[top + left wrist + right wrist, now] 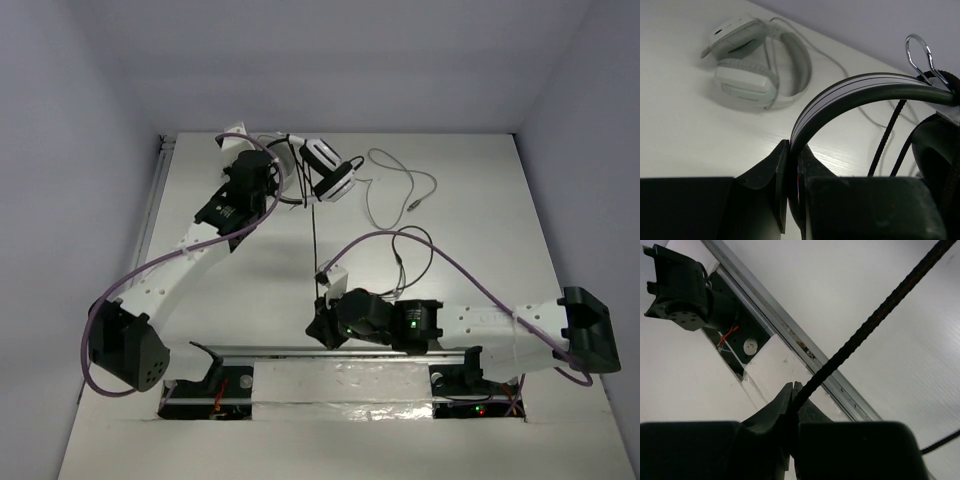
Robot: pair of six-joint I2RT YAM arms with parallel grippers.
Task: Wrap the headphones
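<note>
The headphones (284, 162) are at the far middle-left of the table. My left gripper (274, 178) is shut on their thin black headband (850, 90); a black earcup (935, 150) shows at the right edge of the left wrist view. Their long black cable (314, 240) runs taut and straight from the headphones toward the near edge. My right gripper (322, 322) is shut on the cable (875, 315), which leaves the closed fingertips (786, 395) up to the right. In the left wrist view the left gripper (792, 150) pinches the headband between its tips.
All-white headphones (330, 170) lie just left of the held pair, also in the left wrist view (755, 65). Their grey cable (400, 190) loops to the right. The metal rail (805, 350) and left arm base (680, 290) lie at the near edge.
</note>
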